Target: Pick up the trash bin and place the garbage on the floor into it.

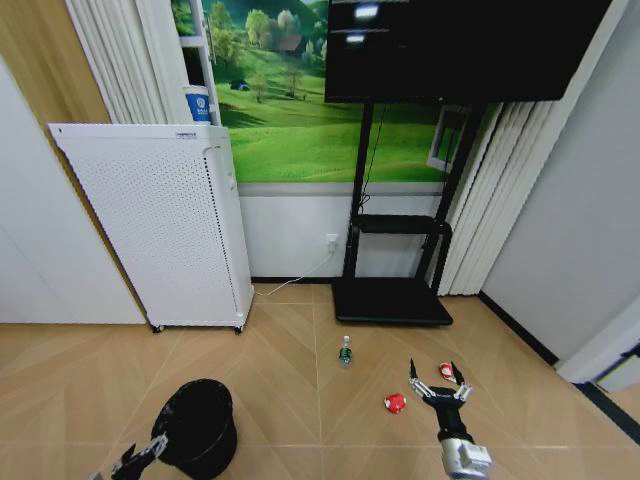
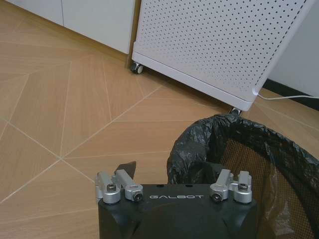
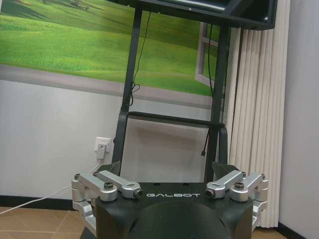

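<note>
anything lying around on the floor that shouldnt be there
Yes: a bottle, a red wad and a wrapper lie loose on the floor, right of the upright bin.

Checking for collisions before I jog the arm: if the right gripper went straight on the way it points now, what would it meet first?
Probably the black TV stand: the open right gripper faces its uprights and shelf, with the white wall behind. Depth is unclear.
</note>
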You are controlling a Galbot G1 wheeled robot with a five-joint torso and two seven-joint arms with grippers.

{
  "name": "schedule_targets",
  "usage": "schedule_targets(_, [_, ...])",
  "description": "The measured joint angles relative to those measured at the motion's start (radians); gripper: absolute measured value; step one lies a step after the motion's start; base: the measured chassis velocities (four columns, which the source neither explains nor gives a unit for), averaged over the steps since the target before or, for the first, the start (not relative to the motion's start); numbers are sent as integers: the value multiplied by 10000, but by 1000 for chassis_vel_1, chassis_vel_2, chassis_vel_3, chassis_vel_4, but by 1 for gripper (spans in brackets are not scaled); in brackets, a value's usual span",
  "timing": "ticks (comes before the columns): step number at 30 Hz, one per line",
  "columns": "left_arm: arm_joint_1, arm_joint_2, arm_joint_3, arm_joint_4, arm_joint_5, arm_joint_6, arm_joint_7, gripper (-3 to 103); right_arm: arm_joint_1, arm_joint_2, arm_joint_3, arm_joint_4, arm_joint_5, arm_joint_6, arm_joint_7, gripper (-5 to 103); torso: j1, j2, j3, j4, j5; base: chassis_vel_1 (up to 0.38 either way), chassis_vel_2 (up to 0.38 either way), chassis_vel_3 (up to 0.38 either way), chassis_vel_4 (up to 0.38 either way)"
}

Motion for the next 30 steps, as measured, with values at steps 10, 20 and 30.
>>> schedule_targets(10, [-625, 268, 412, 944, 57, 209, -184, 41, -19, -18, -80, 42, 46, -29, 0, 100, 2, 3, 3, 0, -1, 0, 0, 0, 0])
schedule_targets(20, [-704, 215, 607, 1086, 142, 37, -97, 9, -77, 34, -31, 70, 91, 14, -6, 100, 1, 10, 3, 2, 5, 0, 0, 0, 0])
schedule_targets(30, [-644, 268, 527, 1098, 352, -472, 383, 6, 31, -36, 48, 52, 208, 27, -19, 100, 4, 8, 8, -1, -13, 0, 0, 0, 0])
